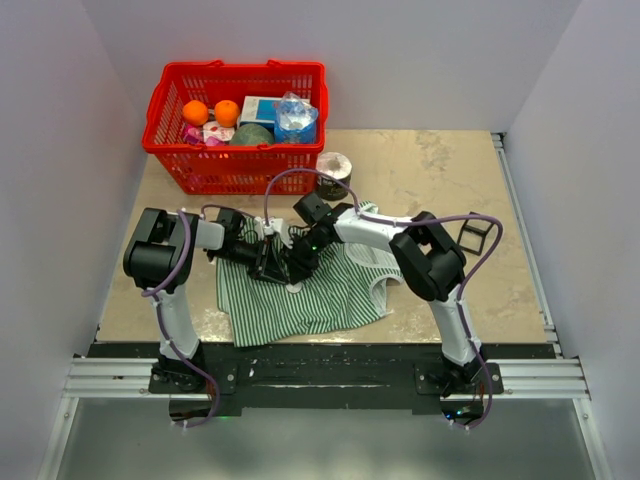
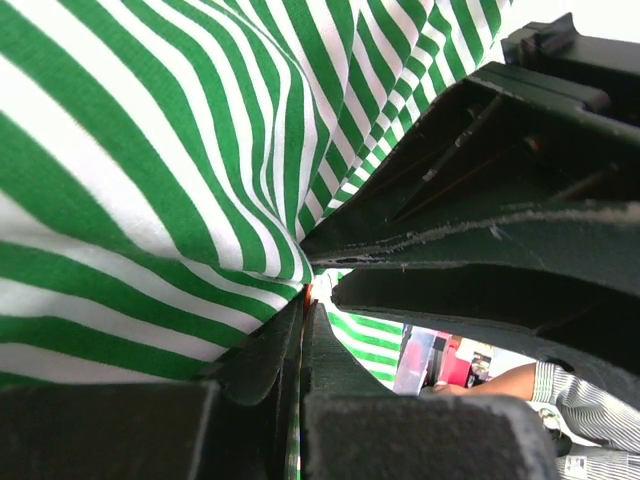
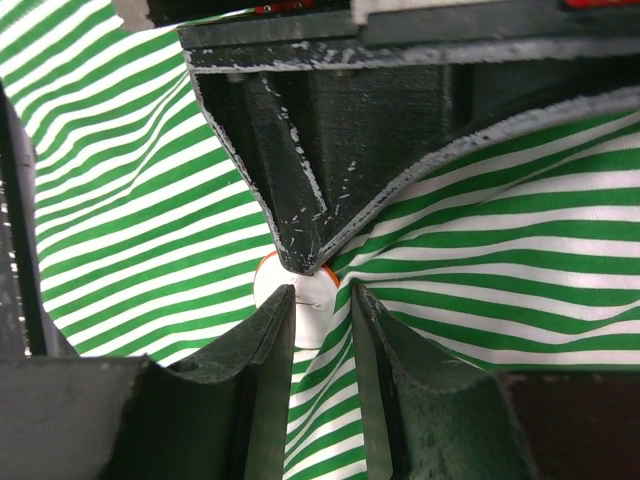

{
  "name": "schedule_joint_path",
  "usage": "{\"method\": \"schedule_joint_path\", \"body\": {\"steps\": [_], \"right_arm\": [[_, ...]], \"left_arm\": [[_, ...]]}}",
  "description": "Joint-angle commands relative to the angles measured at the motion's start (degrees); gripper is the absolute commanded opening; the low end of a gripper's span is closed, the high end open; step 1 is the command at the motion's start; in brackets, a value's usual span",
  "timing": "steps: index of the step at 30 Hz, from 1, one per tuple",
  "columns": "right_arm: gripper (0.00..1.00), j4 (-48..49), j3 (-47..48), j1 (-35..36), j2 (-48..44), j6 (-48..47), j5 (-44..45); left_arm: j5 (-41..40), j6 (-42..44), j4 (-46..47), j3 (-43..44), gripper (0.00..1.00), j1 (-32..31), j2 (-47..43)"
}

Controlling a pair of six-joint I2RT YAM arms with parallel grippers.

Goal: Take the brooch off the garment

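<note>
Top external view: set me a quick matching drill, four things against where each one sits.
Things:
1 garment
2 red basket
3 tape roll
4 black square frame

Places on the table:
A far left corner
B right side, apart from the cloth
C near middle, spread out
D just right of the basket's near corner

Pairs: 1-C, 2-A, 3-D, 4-B
</note>
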Motion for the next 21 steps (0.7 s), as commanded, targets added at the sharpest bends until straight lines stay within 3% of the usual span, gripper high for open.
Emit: {"method": "schedule_joint_path", "body": {"steps": [1, 13, 19, 21], "right_arm": [[0.32, -6.73, -3.28, 3.7, 3.37, -3.39, 8.02], [0.29, -4.89, -3.81, 4.66, 3.46, 0.73, 12.5], [0.3, -5.41, -2.76, 4.66, 3.72, 3.11, 9.87], [0.34, -6.29, -1.79, 3.88, 3.81, 1.19, 5.84]], "left_arm": [[-0.18, 1.36, 2.01, 2.04, 0.0, 0.67, 1.16], [0.52, 0.92, 2.45, 1.86, 0.0, 0.67, 0.89], [0.78, 0.92, 2.45, 1.95, 0.0, 0.67, 1.07], [0.79, 1.45, 2.19, 1.86, 0.0, 0.67, 1.07]]}}
